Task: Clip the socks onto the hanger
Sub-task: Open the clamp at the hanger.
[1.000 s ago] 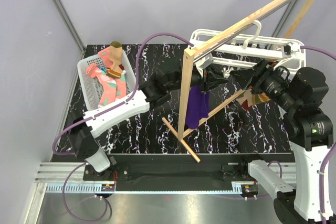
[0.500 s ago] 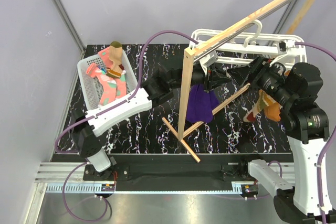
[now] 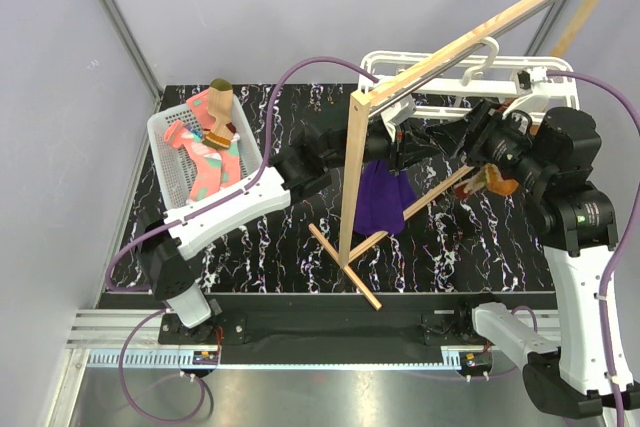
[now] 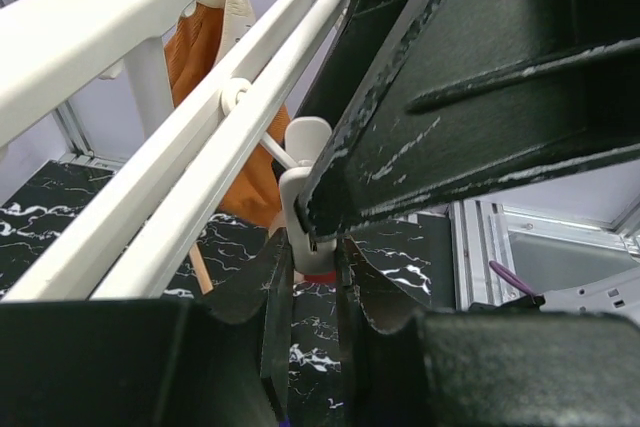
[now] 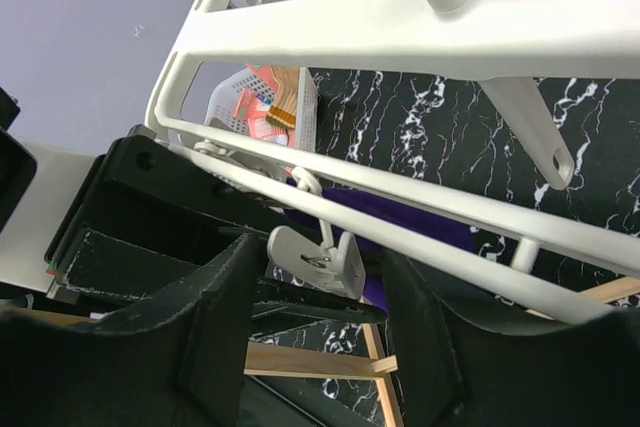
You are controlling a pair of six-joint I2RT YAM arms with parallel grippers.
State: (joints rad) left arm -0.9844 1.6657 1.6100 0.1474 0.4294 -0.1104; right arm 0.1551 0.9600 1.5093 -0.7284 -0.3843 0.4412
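Note:
The white hanger hangs from the wooden rail at the back right. In the left wrist view its double bars run past a dangling white clip, and my left gripper is shut on that clip's lower end. My right gripper faces it, open, with the same white clip between its fingers and touching neither. From above, the left gripper and the right gripper meet under the hanger. The socks, pink and tan, lie in the white basket.
The wooden rail stand has its post just left of the grippers and its foot across the table. A purple cloth and an orange-brown cloth hang from the hanger. Purple cables loop over both arms.
My right gripper has moved slightly left at the hanger, close to the left gripper. The orange-brown cloth has shifted with it. The left gripper has held its clip.

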